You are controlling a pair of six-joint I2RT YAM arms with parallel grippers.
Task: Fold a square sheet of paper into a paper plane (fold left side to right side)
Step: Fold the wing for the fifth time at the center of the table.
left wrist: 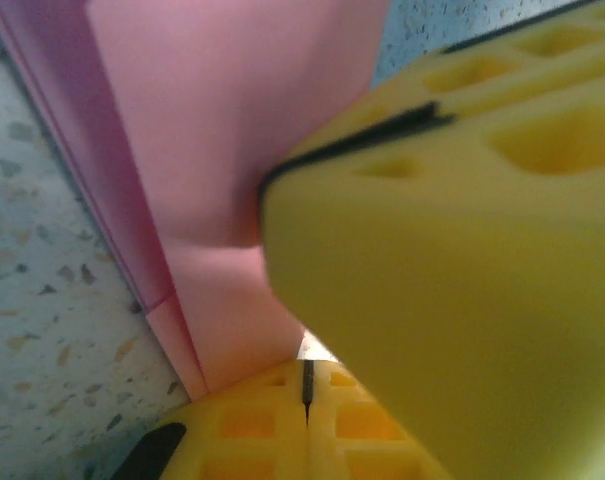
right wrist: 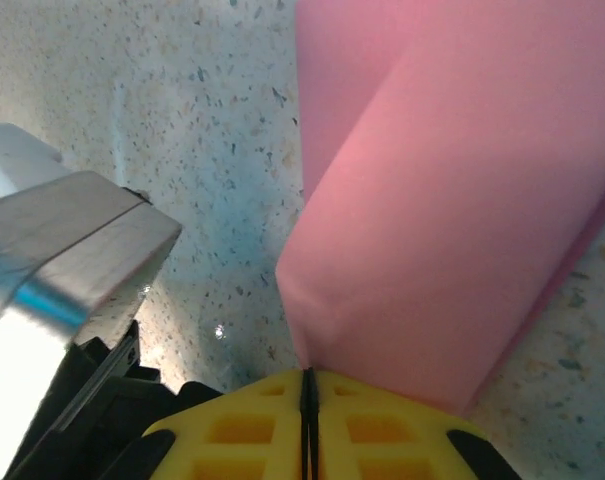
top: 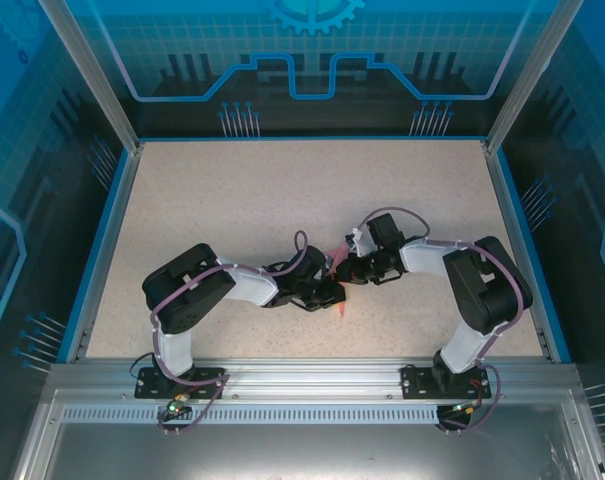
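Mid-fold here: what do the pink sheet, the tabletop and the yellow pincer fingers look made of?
Pink sheet: thin matte paper, judging by sharp creases and layered edges. Tabletop: hard speckled surface, stone-look composite or laminate, slightly glossy; unclear which. Pincer fingers: matte yellow plastic, probably moulded or printed, with recessed pockets.

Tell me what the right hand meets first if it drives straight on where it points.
The pink paper it pinches; the right hand would push it along. Beyond, likely the table, depth unclear.

Top camera overhead, looking down on table (top: 232,200); 2 wrist cameras very close, sharing pink paper (left wrist: 232,120).
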